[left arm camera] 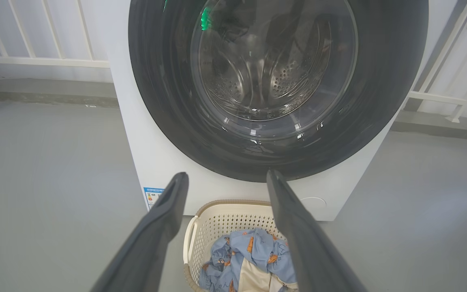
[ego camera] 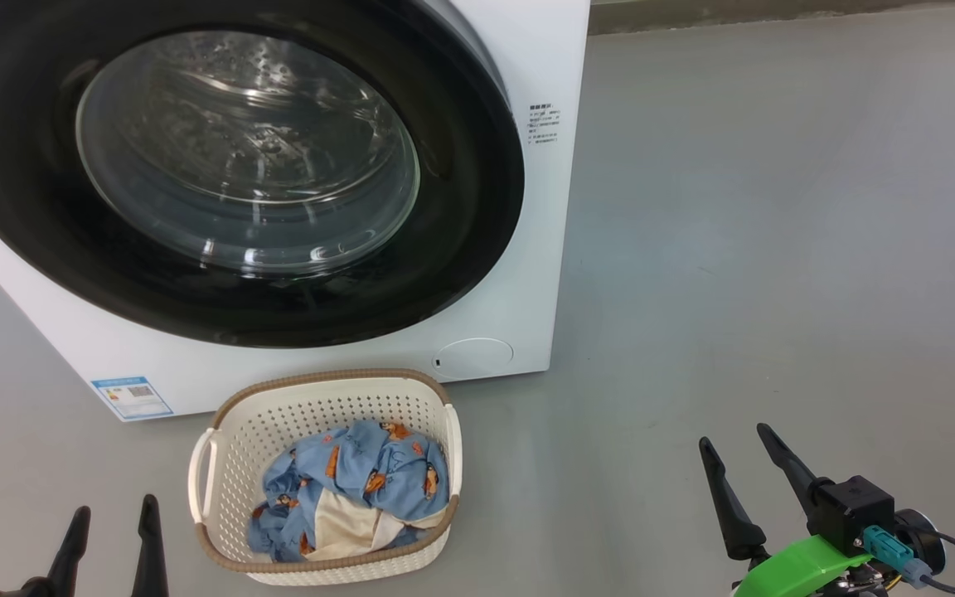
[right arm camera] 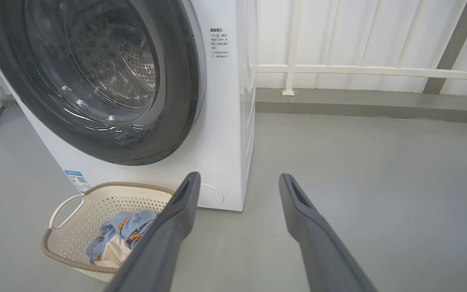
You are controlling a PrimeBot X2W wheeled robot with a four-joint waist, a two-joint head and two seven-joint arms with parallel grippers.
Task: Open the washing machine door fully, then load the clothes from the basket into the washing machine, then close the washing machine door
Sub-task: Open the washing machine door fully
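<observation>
1. The door (ego camera: 233, 166) on the washer (ego camera: 320, 356) is shut; step 1 not begun.
2. All clothes (ego camera: 361, 481) sit in the basket (ego camera: 328, 377), on the floor (ego camera: 776, 249) just in front of the washer, near me.
3. My left gripper (ego camera: 113, 506), left of basket, & right gripper (ego camera: 734, 437), well right of it: fingers apart, holding nothing.
4. To do: open door fully, load clothes, shut door.

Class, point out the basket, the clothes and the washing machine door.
basket (ego camera: 324, 376), head view, on its brown back rim.
clothes (ego camera: 378, 464), head view, on the blue printed fabric.
washing machine door (ego camera: 469, 191), head view, on its black ring.
</observation>
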